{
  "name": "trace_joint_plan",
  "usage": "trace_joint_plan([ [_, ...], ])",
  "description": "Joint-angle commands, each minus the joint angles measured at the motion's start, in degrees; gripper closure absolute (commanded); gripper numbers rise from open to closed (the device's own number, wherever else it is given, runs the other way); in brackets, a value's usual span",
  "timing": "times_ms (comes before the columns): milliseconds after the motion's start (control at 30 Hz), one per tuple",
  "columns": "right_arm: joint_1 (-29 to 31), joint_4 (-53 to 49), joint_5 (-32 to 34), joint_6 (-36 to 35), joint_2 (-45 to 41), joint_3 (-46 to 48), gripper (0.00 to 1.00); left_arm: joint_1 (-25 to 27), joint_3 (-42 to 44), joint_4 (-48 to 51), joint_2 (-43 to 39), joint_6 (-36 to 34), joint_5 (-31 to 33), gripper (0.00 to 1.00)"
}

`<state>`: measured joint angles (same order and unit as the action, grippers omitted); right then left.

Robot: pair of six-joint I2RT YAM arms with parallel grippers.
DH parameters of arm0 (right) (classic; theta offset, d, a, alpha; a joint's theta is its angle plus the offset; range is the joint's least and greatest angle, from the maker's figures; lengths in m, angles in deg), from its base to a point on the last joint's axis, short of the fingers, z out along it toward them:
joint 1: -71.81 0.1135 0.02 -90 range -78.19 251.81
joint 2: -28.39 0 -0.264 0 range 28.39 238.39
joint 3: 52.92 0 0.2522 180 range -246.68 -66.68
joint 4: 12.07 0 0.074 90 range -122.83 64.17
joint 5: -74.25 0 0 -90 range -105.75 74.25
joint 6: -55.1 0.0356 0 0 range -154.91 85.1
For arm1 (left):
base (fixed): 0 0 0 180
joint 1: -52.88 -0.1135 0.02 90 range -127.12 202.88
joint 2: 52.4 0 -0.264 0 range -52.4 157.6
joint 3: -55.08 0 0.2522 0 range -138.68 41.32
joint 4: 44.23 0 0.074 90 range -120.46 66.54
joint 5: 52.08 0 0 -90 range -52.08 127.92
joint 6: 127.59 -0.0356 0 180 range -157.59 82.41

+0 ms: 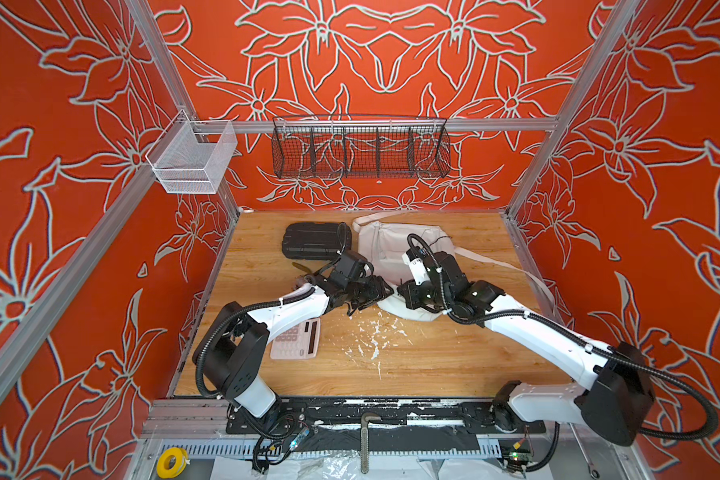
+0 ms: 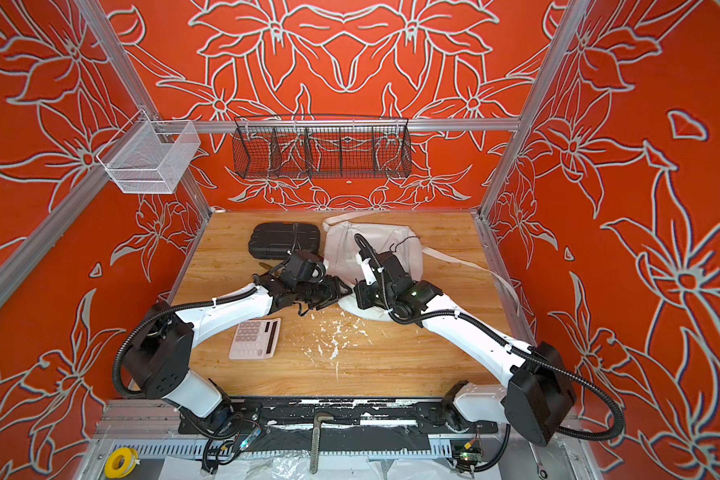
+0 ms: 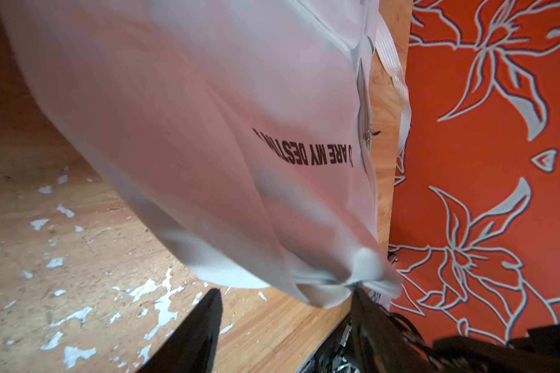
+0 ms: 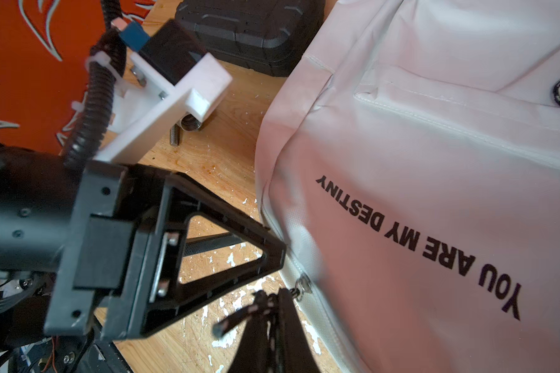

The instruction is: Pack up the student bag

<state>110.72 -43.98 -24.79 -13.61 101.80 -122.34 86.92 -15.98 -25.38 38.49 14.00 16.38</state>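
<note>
The student bag [image 1: 391, 249] [image 2: 346, 245] is a white fabric backpack lying flat at the back middle of the wooden table, print side up. "YOU ARE MY DESTINY" shows on the bag [image 4: 434, 161] [image 3: 175, 113] in both wrist views. At its near left corner my right gripper [image 4: 274, 295] [image 1: 400, 289] [image 2: 355, 289] is shut on the black cord zipper pull [image 4: 240, 318], just off the metal slider [image 4: 302, 284]. Facing it, my left gripper [image 3: 285, 290] [image 1: 385, 291] [image 2: 344, 291] stands open. One of its fingertips [image 4: 280, 255] touches the bag's edge where the fabric bunches.
A black hard case [image 1: 312, 241] [image 4: 249, 29] lies left of the bag. A pink calculator [image 1: 296, 338] [image 2: 256, 338] sits under the left arm. A bolt [image 4: 174, 134] and spring [image 4: 191, 124] lie near the case. The bag's strap [image 1: 516, 270] trails right. White flakes [image 1: 371, 332] litter the table's middle.
</note>
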Motion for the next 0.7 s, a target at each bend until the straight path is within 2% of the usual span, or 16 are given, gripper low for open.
trace_joint_plan([
  [0, 0.6, 3.8, 0.7, 2.3, -2.5, 0.4, 1.0, 0.5, 2.0, -2.7, -1.7, 3.3, 4.8, 0.36],
  [100, 0.9, 5.0, -0.2, 2.9, -2.4, 0.7, 1.0, 0.4, 3.2, -6.7, 0.1, 5.5, 4.7, 0.41],
  [167, 1.3, 5.6, -0.7, 3.0, -2.0, 0.8, 1.0, 0.4, 2.4, -7.6, 2.0, 5.9, 3.8, 0.48],
  [333, 2.0, 4.2, 0.1, 3.6, -2.5, 2.0, 1.0, 0.2, 1.9, -7.2, 2.8, 5.5, 3.6, 0.94],
  [367, 2.0, 4.4, 0.5, 4.0, -3.0, 2.9, 1.0, 0.0, 1.8, -6.3, 2.6, 5.1, 3.8, 1.0],
  [667, 1.4, 1.4, 10.7, 6.7, -9.1, 10.1, 1.0, -4.6, 4.5, -3.1, -2.8, 2.0, -1.6, 1.0],
])
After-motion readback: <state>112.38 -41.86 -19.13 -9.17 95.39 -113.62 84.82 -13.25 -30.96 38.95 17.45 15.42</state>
